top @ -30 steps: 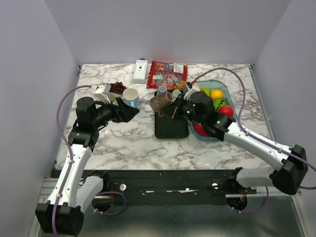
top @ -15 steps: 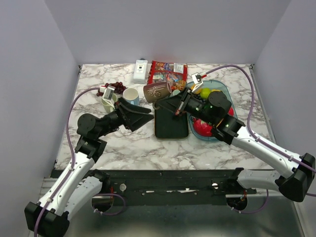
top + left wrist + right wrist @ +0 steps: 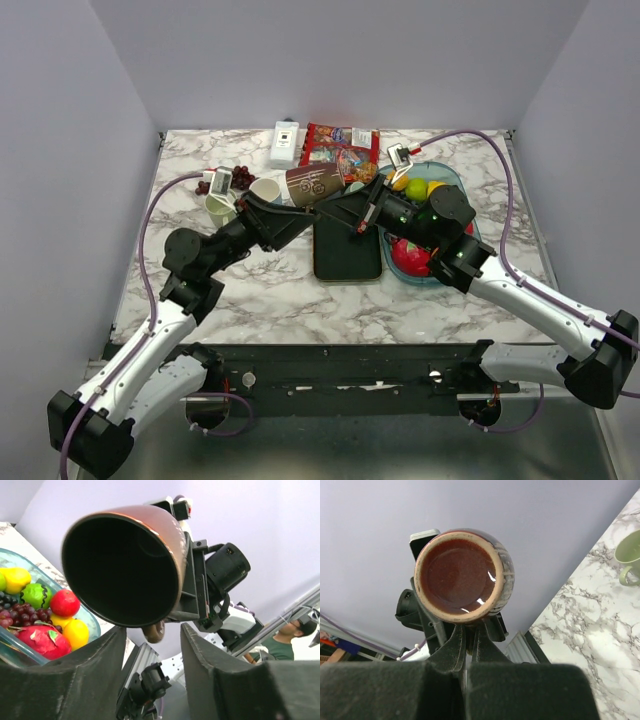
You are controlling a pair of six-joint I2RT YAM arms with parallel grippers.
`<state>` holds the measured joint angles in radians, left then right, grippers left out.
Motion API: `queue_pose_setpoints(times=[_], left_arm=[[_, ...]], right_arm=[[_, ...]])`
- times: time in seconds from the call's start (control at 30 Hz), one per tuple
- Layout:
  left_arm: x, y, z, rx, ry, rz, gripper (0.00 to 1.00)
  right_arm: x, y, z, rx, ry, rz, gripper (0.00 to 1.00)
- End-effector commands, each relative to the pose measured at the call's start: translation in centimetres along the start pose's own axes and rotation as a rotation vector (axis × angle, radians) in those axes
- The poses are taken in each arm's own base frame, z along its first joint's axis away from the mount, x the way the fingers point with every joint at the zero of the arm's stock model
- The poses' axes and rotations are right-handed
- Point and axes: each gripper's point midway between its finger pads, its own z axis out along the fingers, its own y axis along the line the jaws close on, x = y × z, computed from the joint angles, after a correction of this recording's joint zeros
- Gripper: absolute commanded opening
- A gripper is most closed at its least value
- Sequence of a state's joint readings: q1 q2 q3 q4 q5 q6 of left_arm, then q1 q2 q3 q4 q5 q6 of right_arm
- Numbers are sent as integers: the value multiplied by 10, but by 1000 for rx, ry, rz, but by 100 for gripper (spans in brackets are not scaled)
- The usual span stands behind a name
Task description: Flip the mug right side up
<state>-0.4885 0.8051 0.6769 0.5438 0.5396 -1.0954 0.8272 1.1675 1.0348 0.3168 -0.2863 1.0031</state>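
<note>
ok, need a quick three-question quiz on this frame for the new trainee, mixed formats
1. True or false: the brown mug is upright.
2. The mug's mouth faces: A) the left gripper B) straight up C) straight down.
3. Fill in: the right gripper is shut on the ___.
Key: 1 false, it lies sideways in the air. 2 A. 3 mug.
</note>
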Motion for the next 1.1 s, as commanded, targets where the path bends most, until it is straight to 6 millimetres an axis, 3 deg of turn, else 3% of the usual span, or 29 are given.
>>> queue_pose_setpoints(times=[0.0, 0.37, 0.57, 0.67, 0.7, 0.73, 1.03, 1.07], left_arm=[[-18, -9, 7, 15, -81, 3, 47], [-16, 6, 11, -19, -106, -51, 43], [-17, 11, 12, -36, -111, -49, 34], [-16, 13, 12, -42, -113, -46, 21], [-16, 14, 12, -43, -112, -46, 5], [-16, 15, 12, -46, -112, -36, 0], [-21, 34, 6, -174, -132, 49, 0], [-20, 39, 5, -199, -124, 53, 0]], right_arm=[[-11, 26, 0, -98, -29, -20, 1], [1, 6, 4, -65, -6, -6, 0], [6, 0, 3, -56, 3, 0, 0], [7, -3, 2, -45, 8, -4, 1], [9, -5, 2, -38, 16, -3, 0], [11, -7, 2, -33, 21, 1, 0], [12, -26, -2, 61, 20, -39, 1], [12, -28, -2, 73, 18, -41, 11]])
